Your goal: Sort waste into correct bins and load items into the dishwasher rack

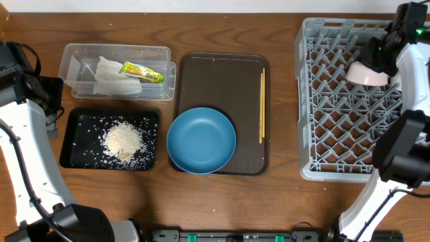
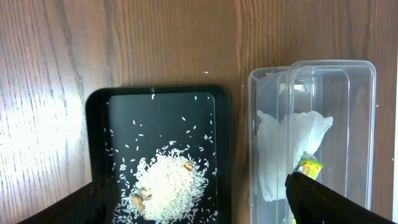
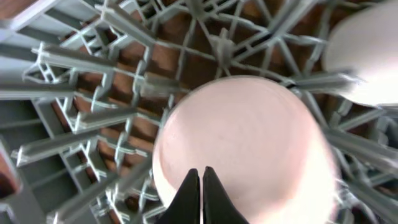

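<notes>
My right gripper (image 3: 200, 171) is over the grey dishwasher rack (image 1: 322, 134), its fingers nearly together on the pink bowl (image 3: 242, 143), which shows tilted toward the rack's back in the overhead view (image 1: 366, 74). A pale rounded thing, maybe the white cup (image 3: 367, 56), sits in the rack beside it. My left gripper (image 2: 193, 186) is open and empty above the black tray (image 2: 96, 137) of rice crumbs (image 2: 168, 186) and the clear container (image 2: 367, 124) holding the napkin (image 2: 280, 149) and yellow-green wrapper (image 2: 309, 167). The blue plate (image 1: 201, 140) and chopsticks (image 1: 262, 107) lie on the brown tray.
The brown serving tray (image 1: 222, 67) lies in the middle of the wooden table, between the two bins on the left and the rack on the right. The plate overhangs its front left corner.
</notes>
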`<state>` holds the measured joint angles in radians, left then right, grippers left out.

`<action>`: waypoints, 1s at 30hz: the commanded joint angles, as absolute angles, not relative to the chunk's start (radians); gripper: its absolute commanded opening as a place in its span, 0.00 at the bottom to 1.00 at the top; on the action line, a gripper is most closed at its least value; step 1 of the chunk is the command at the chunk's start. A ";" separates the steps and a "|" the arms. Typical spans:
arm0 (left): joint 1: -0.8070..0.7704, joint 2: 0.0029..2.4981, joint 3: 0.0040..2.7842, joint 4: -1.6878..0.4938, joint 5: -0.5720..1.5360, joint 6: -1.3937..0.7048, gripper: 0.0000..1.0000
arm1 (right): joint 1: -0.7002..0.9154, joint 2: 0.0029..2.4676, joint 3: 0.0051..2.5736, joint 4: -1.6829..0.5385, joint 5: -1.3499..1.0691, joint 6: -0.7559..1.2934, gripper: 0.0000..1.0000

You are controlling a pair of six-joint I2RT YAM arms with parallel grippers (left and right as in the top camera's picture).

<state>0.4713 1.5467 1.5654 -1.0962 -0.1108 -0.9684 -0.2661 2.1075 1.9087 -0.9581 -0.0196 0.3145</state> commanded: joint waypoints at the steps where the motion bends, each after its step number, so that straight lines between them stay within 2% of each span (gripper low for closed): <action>1: 0.476 1.551 1.568 -1.098 -0.116 -0.966 0.89 | -0.270 2.004 1.916 -1.003 0.027 0.321 0.03; 6: 0.476 1.551 1.568 -1.099 -0.116 -0.966 0.89 | -0.270 1.976 1.916 -1.055 0.035 0.321 0.01; 11: 0.476 1.551 1.568 -1.099 -0.116 -0.966 0.89 | -0.270 1.982 1.916 -0.987 0.079 0.321 0.04; 19: 0.476 1.551 1.568 -1.099 -0.116 -0.966 0.89 | -0.268 2.032 1.915 -0.905 0.078 0.321 0.01; 30: 0.476 1.551 1.568 -1.098 -0.116 -0.966 0.89 | -0.262 2.130 1.915 -0.963 0.072 0.321 0.01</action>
<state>0.4713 1.5467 1.5654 -1.0962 -0.1108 -0.9684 -0.2676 2.1288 1.9091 -0.9432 0.0608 0.3145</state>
